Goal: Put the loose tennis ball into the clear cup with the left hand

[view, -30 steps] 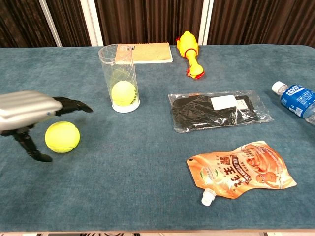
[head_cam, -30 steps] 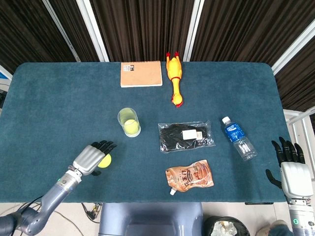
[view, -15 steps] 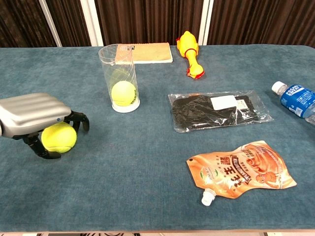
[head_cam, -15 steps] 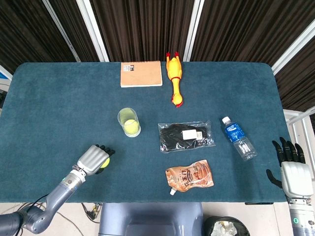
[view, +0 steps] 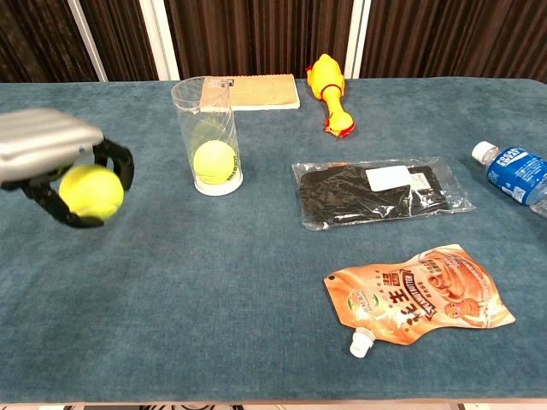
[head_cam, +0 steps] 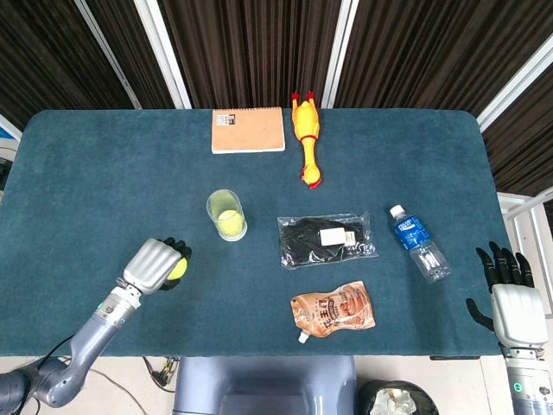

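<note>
My left hand (view: 53, 162) grips the loose tennis ball (view: 91, 190) from above and holds it off the table, to the left of the clear cup (view: 211, 137). The head view shows the same left hand (head_cam: 154, 265) with the tennis ball (head_cam: 177, 269) peeking out under the fingers, below and left of the clear cup (head_cam: 226, 214). Another tennis ball (view: 214, 162) sits inside the cup at its bottom. My right hand (head_cam: 511, 290) hangs past the table's right front corner, fingers spread, holding nothing.
A black item in a clear bag (view: 380, 190) lies right of the cup. An orange pouch (view: 414, 296) lies near the front. A water bottle (view: 515, 169) is at the right, a rubber chicken (view: 330, 91) and a notebook (view: 256, 92) at the back.
My left hand closed around the loose tennis ball and lifted it off the table, moving slightly up and back. The right hand stayed put.
</note>
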Robot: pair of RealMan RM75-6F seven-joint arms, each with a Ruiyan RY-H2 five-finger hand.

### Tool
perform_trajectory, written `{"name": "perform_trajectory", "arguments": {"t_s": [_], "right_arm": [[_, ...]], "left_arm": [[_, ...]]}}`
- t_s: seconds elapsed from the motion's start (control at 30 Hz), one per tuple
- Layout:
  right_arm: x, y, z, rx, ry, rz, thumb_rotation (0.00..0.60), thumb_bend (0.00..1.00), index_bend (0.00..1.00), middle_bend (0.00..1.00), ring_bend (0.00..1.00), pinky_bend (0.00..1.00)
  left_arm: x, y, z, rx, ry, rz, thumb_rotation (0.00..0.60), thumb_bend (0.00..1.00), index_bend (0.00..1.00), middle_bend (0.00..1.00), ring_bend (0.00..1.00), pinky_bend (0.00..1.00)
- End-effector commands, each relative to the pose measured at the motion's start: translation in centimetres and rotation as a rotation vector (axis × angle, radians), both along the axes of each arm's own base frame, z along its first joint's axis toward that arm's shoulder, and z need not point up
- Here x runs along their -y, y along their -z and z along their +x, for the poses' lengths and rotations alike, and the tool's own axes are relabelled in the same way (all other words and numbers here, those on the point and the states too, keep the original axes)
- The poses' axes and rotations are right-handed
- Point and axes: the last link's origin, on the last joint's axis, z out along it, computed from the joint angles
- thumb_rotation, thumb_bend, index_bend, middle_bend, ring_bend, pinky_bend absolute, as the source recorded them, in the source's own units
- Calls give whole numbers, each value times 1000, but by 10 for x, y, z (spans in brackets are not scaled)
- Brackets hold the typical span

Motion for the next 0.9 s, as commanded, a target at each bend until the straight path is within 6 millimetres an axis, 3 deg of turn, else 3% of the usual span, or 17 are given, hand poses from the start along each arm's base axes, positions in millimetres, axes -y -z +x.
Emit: {"name": "perform_trajectory", "arguments": {"t_s": [0.03,0.2,0.43,0.7,0.9], "right_arm": [[0,1,0,0,-2,-1,600,352,106,0,5,0],[1,3,0,-4,-2,5,600,352,106,0,5,0],[1,4,0,-4,0,-1,600,352,106,0,6,0],[2,8,-2,-19,6,11,600,352,106,0,5,0],[3,5,-3,-14,11,-1,600,352,106,0,6,0]], "left_arm": [[-8,-28,14,92,34,77,600,337,477,573,543,656],[-21,-56,32,216,74,194,600,327,475,568,543,656],[-50,-61,70,223,126,198,600,314,457,527,529,656],[-84,-34,128,142,181,174,600,275,454,506,502,647],[-90,-8,141,105,165,149,600,272,453,504,500,646]]}}
